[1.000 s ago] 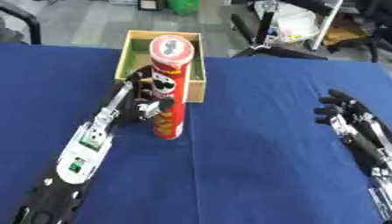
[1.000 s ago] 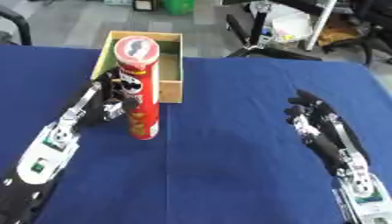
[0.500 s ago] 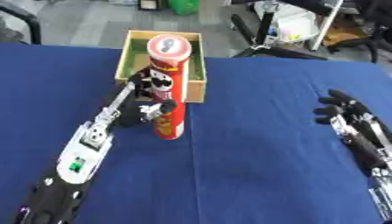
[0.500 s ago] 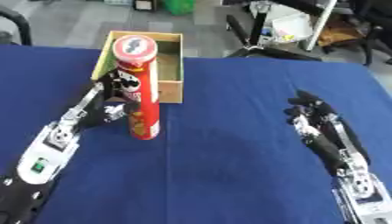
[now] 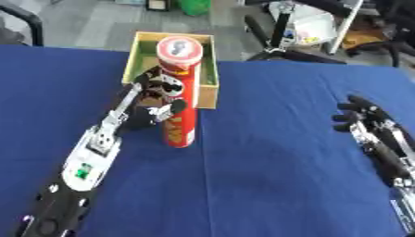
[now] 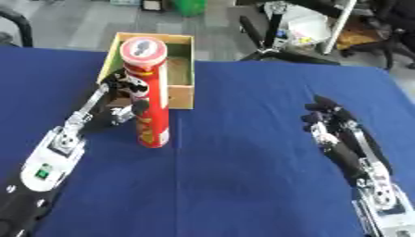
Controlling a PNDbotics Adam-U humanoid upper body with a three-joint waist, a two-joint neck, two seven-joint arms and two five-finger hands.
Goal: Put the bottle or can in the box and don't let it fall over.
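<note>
Half the job, at most, is judged done in the left eye view — the tall red can is gripped upright by the curled left hand, just outside the wooden box. From the right eye view, the right hand is seen idle, fingers relaxed, well apart — the placing inside is left.

A table covered in deep blue cloth fills nearly the whole view. A tall red cylindrical can with a pale round lid stands upright on the cloth, in the left half of the tabletop, towards the far edge. Just behind it, an open-topped box of light wood sits at the far edge, its near wall right behind the can.
</note>
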